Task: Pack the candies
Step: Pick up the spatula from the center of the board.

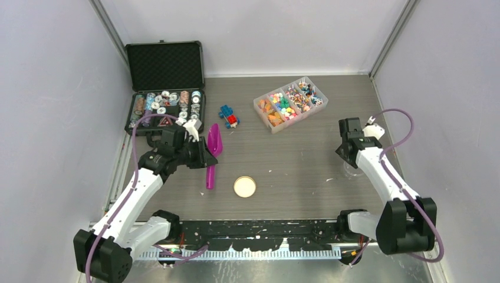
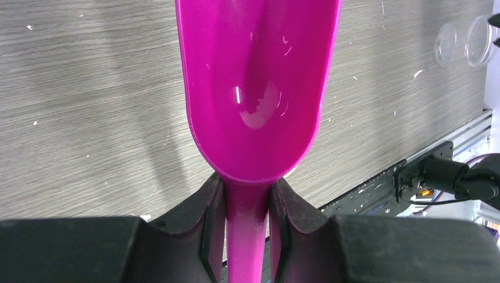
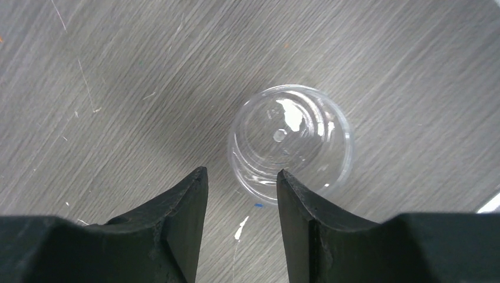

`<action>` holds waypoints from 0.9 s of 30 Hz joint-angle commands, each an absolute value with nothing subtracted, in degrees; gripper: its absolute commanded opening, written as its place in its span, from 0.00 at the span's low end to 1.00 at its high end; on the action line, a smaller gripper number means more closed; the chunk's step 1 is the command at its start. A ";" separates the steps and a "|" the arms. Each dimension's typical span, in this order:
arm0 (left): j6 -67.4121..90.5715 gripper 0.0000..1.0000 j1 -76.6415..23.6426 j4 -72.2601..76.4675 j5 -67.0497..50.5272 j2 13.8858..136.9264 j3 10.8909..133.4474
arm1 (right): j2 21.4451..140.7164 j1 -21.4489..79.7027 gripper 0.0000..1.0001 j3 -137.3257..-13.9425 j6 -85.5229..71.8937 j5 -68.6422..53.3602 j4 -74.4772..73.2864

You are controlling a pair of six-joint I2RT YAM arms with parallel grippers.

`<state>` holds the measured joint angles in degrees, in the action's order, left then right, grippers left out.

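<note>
The candies (image 1: 290,101) are tiny multicoloured sweets in a clear divided box (image 1: 260,110) at the back middle. My left gripper (image 1: 204,158) is shut on the neck of a magenta plastic scoop (image 1: 213,146); the scoop's empty bowl (image 2: 259,88) fills the left wrist view, its handle between my fingers (image 2: 212,212). My right gripper (image 3: 242,177) is open, hanging above the table just beside a clear empty plastic cup (image 3: 290,141), which shows faintly in the top view (image 1: 352,171). Nothing is between its jaws.
An open black case (image 1: 165,82) with many poker chips stands at the back left. A blue-and-red toy brick figure (image 1: 229,116) lies near the scoop. A cream lid with a gold rim lies front middle. Grey walls close both sides.
</note>
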<state>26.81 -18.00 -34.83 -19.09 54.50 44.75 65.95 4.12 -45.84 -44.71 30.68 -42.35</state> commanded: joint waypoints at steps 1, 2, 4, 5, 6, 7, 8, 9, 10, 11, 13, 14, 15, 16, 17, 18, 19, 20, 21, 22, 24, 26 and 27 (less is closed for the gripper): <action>25.12 0.00 -19.42 -34.94 -19.14 52.93 47.37 | 69.76 3.85 0.51 -44.56 -43.93 26.42 -36.38; 25.09 0.00 -19.75 -35.09 -18.87 52.85 47.37 | 70.55 3.79 0.51 -44.12 -43.83 25.97 -35.53; 24.89 0.00 -20.23 -35.33 -18.80 52.90 47.50 | 72.20 3.81 0.51 -43.62 -43.13 25.23 -34.28; 24.83 0.00 -20.49 -35.52 -18.76 52.95 47.59 | 73.03 3.78 0.50 -43.38 -42.68 24.84 -33.75; 24.71 0.00 -20.70 -35.58 -18.50 52.92 47.70 | 73.83 3.80 0.50 -43.25 -42.30 24.44 -33.34; 24.63 0.00 -20.88 -35.74 -18.23 53.01 47.82 | 74.39 3.85 0.49 -43.29 -41.82 23.64 -33.08; 24.57 0.00 -21.00 -35.91 -17.77 52.92 47.93 | 74.73 3.84 0.48 -43.34 -40.73 22.49 -32.93; 24.58 0.00 -21.05 -36.14 -17.16 52.92 48.05 | 74.80 3.86 0.47 -43.18 -39.39 19.86 -32.00; 24.56 0.00 -21.09 -36.39 -16.66 52.92 48.17 | 74.67 3.88 0.46 -42.81 -38.26 17.83 -30.94; 24.63 0.00 -21.09 -36.52 -16.35 52.91 48.21 | 74.56 3.88 0.45 -42.46 -37.36 15.88 -29.92; 24.69 0.00 -21.09 -36.53 -16.33 52.93 48.17 | 74.32 3.99 0.39 -41.84 -35.49 11.64 -27.86; 24.65 0.00 -21.09 -36.40 -16.24 52.91 48.16 | 74.21 4.02 0.37 -41.53 -34.92 9.33 -26.92; 24.69 0.00 -21.09 -36.45 -16.07 52.97 48.16 | 74.11 4.14 0.35 -41.20 -34.51 7.22 -25.97; 24.70 0.00 -21.09 -36.58 -15.75 53.04 48.16 | 74.05 4.36 0.33 -41.03 -34.34 4.87 -24.99; 24.70 0.00 -21.09 -36.69 -15.46 53.00 48.21 | 74.25 4.69 0.31 -40.83 -34.07 2.68 -23.67; 24.75 0.00 -21.09 -36.65 -15.25 53.00 48.25 | 74.57 5.33 0.29 -40.68 -33.93 0.12 -22.35; 24.75 0.00 -21.09 -36.65 -15.05 53.02 48.27 | 75.13 6.15 0.26 -41.01 -33.96 -1.81 -21.33; 24.73 0.00 -21.09 -36.65 -15.03 53.12 48.25 | 75.81 7.37 0.23 -41.60 -33.94 -2.43 -20.66; 24.70 0.00 -21.09 -36.75 -15.07 53.09 48.32 | 76.65 8.70 0.20 -42.40 -33.76 -2.47 -20.19; 24.55 0.00 -21.09 -36.87 -15.22 53.15 48.43 | 77.43 10.30 0.18 -43.37 -33.41 -2.41 -19.61; 24.35 0.00 -21.09 -36.90 -15.46 53.26 48.36 | 79.72 14.05 0.18 -45.94 -32.55 -1.67 -18.94; 24.43 0.00 -21.08 -36.83 -15.33 53.34 48.28 | 82.38 16.90 0.18 -48.81 -32.07 -0.50 -18.90; 24.42 0.00 -21.09 -36.85 -15.09 53.29 48.26 | 83.61 17.77 0.17 -50.00 -32.08 -0.52 -18.90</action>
<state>25.06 -20.91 -37.19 -15.55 54.08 45.76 80.05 13.85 -44.38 -33.87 1.32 -22.81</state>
